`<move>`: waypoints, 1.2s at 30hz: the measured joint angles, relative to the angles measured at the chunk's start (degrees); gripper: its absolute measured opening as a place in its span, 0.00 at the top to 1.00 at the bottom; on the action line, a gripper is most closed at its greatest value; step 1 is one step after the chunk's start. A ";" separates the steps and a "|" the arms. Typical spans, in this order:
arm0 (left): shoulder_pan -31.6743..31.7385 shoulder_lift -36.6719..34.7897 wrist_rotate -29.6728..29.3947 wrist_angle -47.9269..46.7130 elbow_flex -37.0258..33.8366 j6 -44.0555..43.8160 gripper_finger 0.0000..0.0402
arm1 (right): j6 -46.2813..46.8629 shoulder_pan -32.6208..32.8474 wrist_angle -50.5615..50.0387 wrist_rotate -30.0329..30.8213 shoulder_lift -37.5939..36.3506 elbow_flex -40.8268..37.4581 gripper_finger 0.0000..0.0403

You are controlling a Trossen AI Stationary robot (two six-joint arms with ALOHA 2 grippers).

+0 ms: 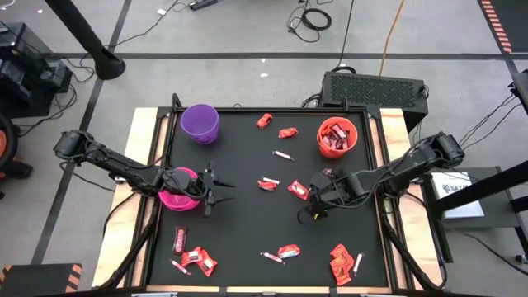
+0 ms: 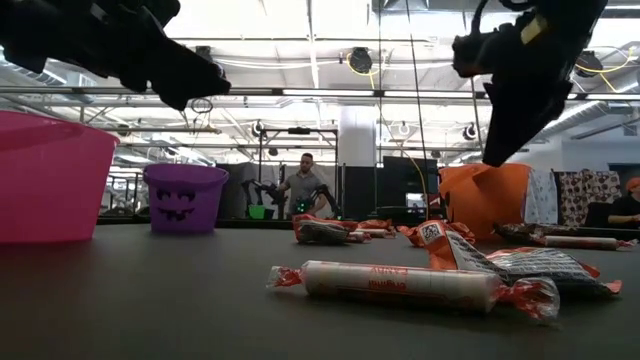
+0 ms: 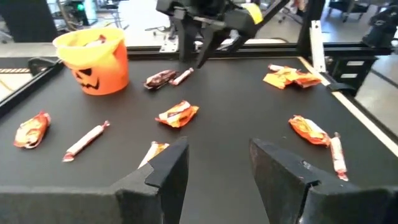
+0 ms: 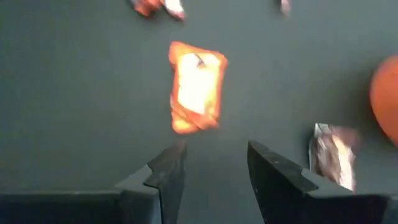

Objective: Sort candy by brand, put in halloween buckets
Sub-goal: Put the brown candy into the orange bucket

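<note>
Three buckets stand on the black table: purple [image 1: 200,122] at the far left, pink [image 1: 180,188] at the left, orange [image 1: 337,136] at the far right with red candy inside. Wrapped candy lies scattered over the table. My left gripper [image 1: 221,190] is open and hovers just right of the pink bucket. My right gripper [image 1: 313,206] is open and points down above the table's middle right. An orange-red packet [image 4: 198,87] lies just beyond its fingertips, and a brown-red bar [image 4: 334,155] lies off to one side. Both grippers are empty.
More packets and sticks lie in a group at the near left [image 1: 191,257], at the near right [image 1: 340,262], in the middle [image 1: 267,183] and at the far edge [image 1: 276,125]. A pinkish stick [image 2: 400,282] lies close to the low camera. People are in the room behind.
</note>
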 joint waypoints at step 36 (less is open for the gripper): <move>-21.43 11.71 14.67 -73.41 36.04 -67.70 0.56 | -62.96 -3.71 76.51 -20.19 41.80 18.27 0.60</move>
